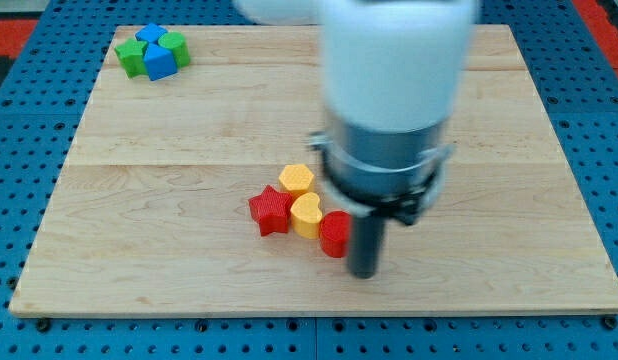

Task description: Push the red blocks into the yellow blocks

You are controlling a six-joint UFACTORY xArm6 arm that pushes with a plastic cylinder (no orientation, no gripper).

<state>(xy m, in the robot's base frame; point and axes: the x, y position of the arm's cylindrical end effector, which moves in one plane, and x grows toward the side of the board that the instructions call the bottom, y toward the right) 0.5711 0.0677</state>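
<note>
A red star block (270, 211) lies left of centre and slightly below it, touching a yellow heart block (306, 214). A yellow hexagon block (296, 180) sits just above them. A second red block (335, 233), partly hidden by the rod, touches the heart's lower right. My tip (364, 272) moves low over the board right beside this red block, on its right and slightly below.
A cluster of green blocks (132, 56) and blue blocks (159, 62) sits at the wooden board's (169, 250) top left corner. The arm's large white and grey body (389, 100) hides the board's upper middle. Blue pegboard surrounds the board.
</note>
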